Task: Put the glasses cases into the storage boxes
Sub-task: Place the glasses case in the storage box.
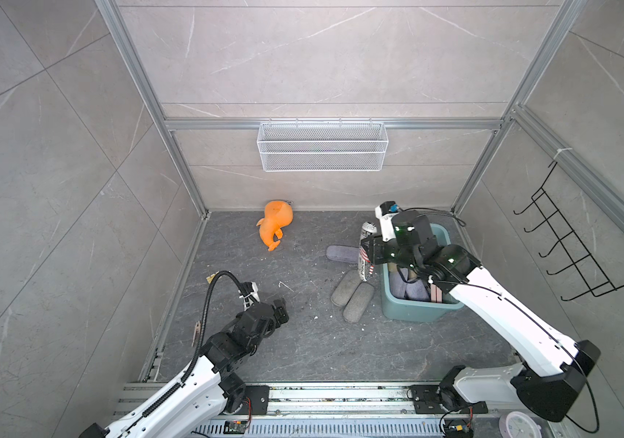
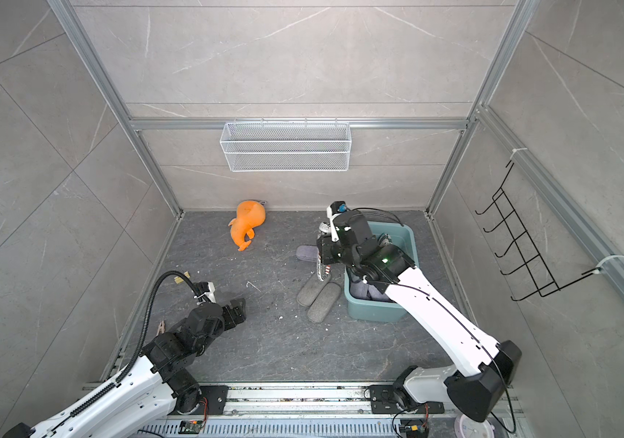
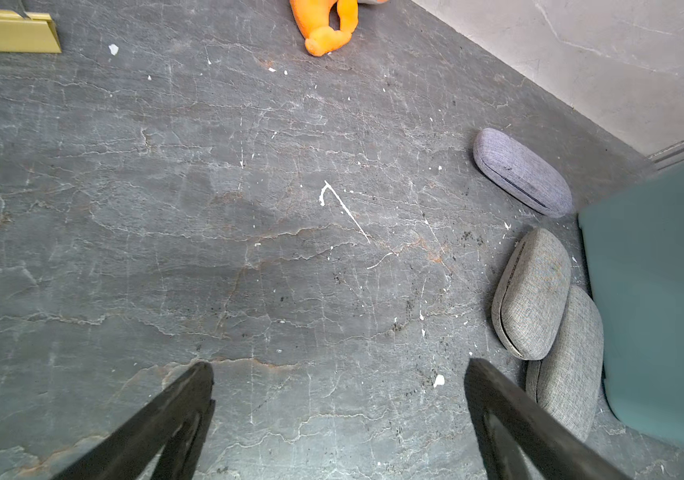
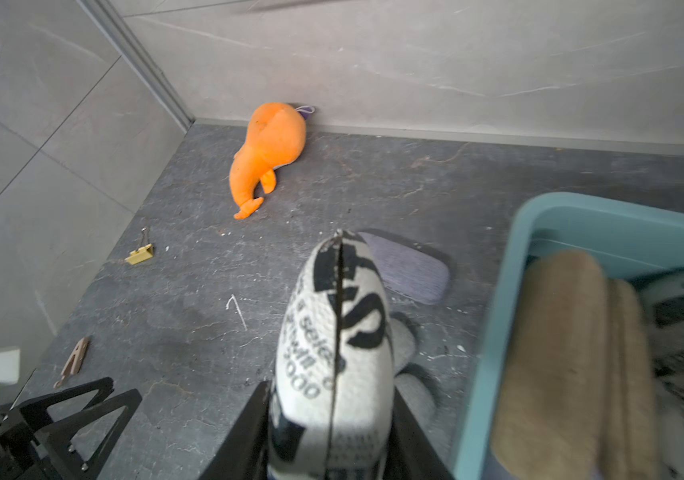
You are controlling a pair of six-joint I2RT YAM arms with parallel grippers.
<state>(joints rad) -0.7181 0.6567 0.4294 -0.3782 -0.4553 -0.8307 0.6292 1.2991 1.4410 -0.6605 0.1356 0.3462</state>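
Right claw (image 4: 332, 419) clamps newspaper-print case (image 4: 338, 328) above scuffed grey stone floor (image 4: 182, 332); left claw (image 3: 338, 365) wide.

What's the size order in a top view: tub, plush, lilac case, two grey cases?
1. tub, though the right arm hides part
2. plush
3. grey cases, alike
Unranked: lilac case, partly hidden by the held case.

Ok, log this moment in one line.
right gripper: shut on newsprint case beside teal tub | left gripper: open, empty | floor: lilac case, two grey cases
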